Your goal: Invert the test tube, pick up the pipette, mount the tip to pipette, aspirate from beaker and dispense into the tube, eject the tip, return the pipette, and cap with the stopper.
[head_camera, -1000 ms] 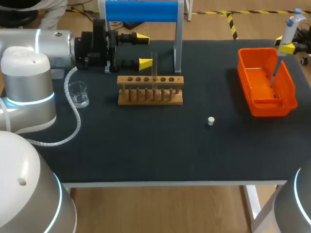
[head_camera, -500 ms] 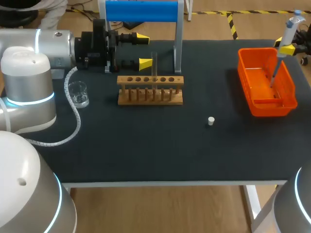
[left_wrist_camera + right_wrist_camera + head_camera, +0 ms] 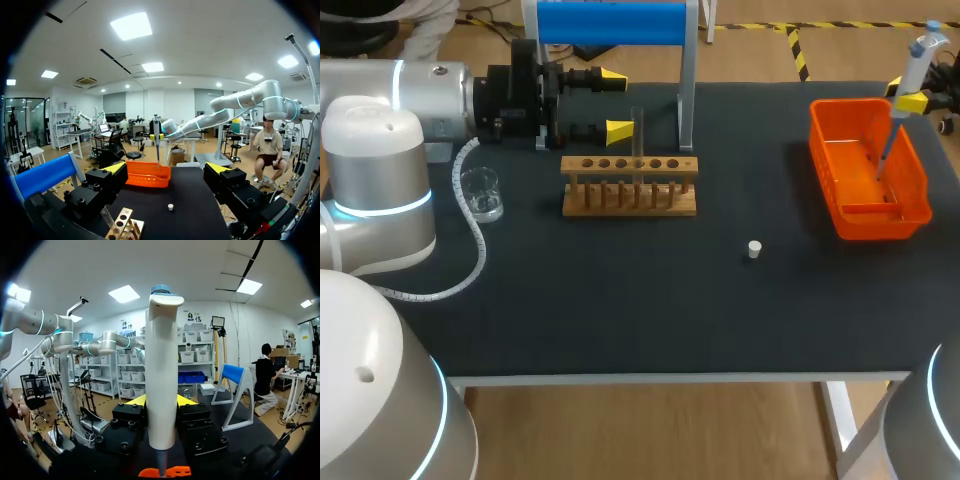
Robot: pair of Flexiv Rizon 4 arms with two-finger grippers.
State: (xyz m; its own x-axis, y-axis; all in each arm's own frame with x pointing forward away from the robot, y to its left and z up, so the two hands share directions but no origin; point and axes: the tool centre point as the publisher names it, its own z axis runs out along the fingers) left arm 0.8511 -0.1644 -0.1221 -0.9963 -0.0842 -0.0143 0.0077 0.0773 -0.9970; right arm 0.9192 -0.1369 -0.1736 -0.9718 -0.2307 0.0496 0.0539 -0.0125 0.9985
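**Colleague:** How far along are you?

**Me:** Reading the overhead view left to right: the beaker (image 3: 481, 193) sits at the left. The tube (image 3: 638, 120) stands upright in the wooden rack (image 3: 630, 190) at upper middle. The stopper (image 3: 754, 249) lies loose on the table right of centre, so capping is not done. At the upper right, the pipette (image 3: 910, 70) hangs with its thin end down inside the orange bin (image 3: 828, 180). I'd judge that turning the tube and picking up the pipette are finished. I can't tell whether a tip is mounted or whether any liquid is in the tube, so I count transferring the liquid, ejecting the tip and returning the pipette as open.

**Colleague:** And the jaws?

**Me:** My left gripper (image 3: 617, 103), in the upper left just behind the rack, is spread wide and holds nothing. The tube stands just beside its nearer fingertip, and I can't make out any contact. My right gripper (image 3: 161, 401) pinches the pipette's white body from both sides and holds it upright.
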